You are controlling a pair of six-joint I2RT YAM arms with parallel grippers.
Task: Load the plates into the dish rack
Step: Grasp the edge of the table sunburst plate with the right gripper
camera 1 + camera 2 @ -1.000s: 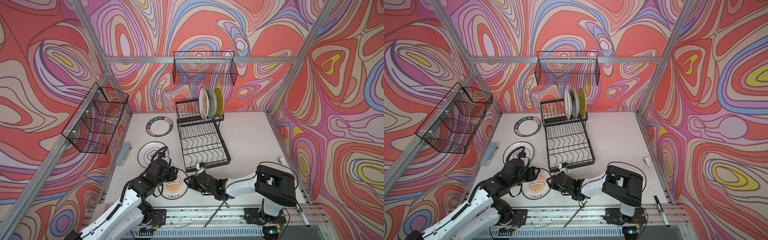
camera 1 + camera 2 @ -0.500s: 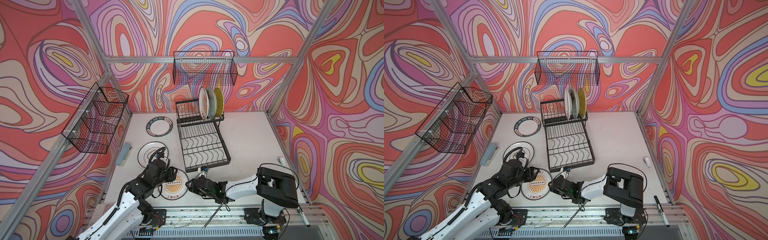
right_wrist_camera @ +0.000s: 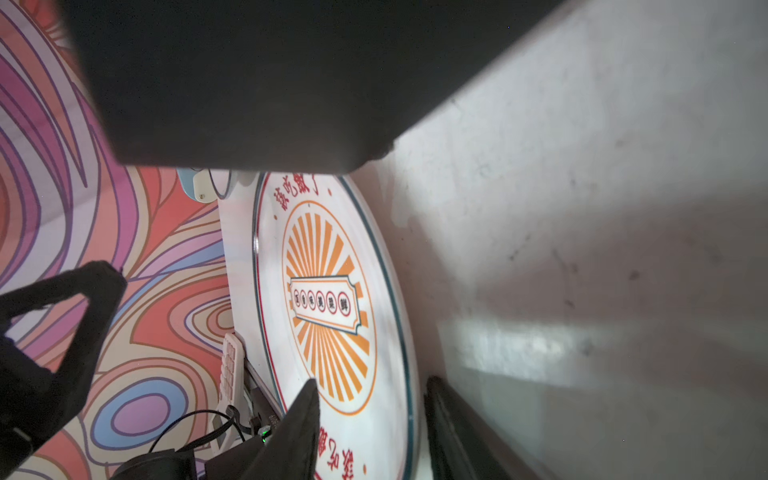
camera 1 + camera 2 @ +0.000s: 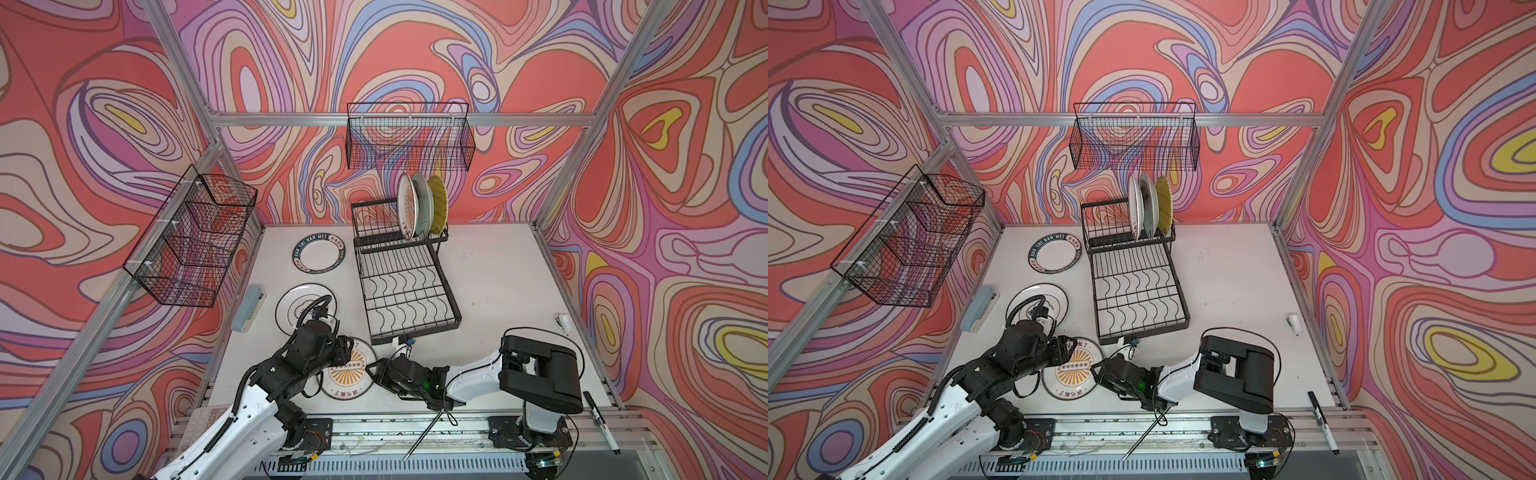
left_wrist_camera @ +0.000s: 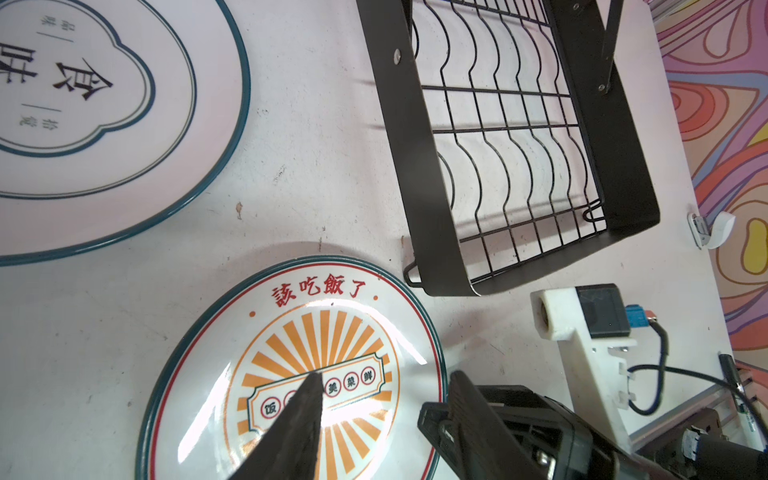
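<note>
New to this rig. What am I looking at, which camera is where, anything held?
Two robot arms with two-finger grippers work at a table. The two wide pictures come from one stereo camera overhead; the close-ups come from a camera on each wrist. A black wire dish rack has three plates standing in its upper tier. Three more lie flat: a lettered-rim plate, a dark-ringed plate and a sunburst plate. The left gripper, open, is over the sunburst plate; the right gripper, open, has that plate's rim between its jaws. Nothing is held.
</note>
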